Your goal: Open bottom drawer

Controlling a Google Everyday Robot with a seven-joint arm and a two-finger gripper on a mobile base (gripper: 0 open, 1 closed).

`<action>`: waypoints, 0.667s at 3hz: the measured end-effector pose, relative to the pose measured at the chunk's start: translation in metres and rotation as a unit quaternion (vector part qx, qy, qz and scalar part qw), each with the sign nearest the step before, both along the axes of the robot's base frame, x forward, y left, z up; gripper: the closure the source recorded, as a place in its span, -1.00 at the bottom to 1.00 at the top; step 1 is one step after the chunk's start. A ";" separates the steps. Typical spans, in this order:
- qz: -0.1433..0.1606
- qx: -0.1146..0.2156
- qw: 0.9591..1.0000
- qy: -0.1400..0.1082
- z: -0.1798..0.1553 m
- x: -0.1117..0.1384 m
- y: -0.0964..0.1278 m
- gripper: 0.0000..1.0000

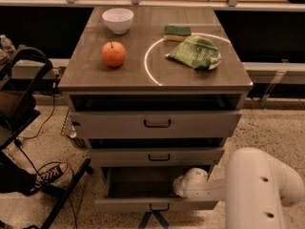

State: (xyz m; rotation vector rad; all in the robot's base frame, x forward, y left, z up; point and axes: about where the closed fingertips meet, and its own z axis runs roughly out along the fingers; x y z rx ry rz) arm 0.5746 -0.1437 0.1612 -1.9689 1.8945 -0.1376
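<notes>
Worktop (95, 78): brown top of a three-drawer cabinet, with a thin white ring (148, 70) marked on its right half.
Bowl (118, 19): white, near the back left corner.
Apple (113, 54): red-orange, upright with its stem up, in front of the bowl and toward the left edge.
Sponge (177, 31): green, lying flat near the back edge, right of centre.
Snack bag (195, 52): green and crumpled, just in front of the sponge toward the right edge, lying inside the ring.
Top drawer (114, 124): widest, under the front edge, slightly ajar.
Middle drawer (190, 156): narrower, below it, also slightly ajar.
Bottom drawer (119, 204): narrowest and lowest, standing well out past the front edge, with its dark tray showing and a small dark handle (159, 207) at the middle of its front.
Gripper (180, 185): at the end of the white arm (257, 185) that comes from the lower right, reaching into the right part of the bottom drawer's tray, behind its front panel.
Gripper state: cannot be told.
Floor (267, 132): speckled, with a black sneaker (47, 173) to the left of the cabinet.
</notes>
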 end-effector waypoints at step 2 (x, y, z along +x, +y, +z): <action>-0.002 -0.015 0.998 0.061 -0.031 -0.040 -0.024 1.00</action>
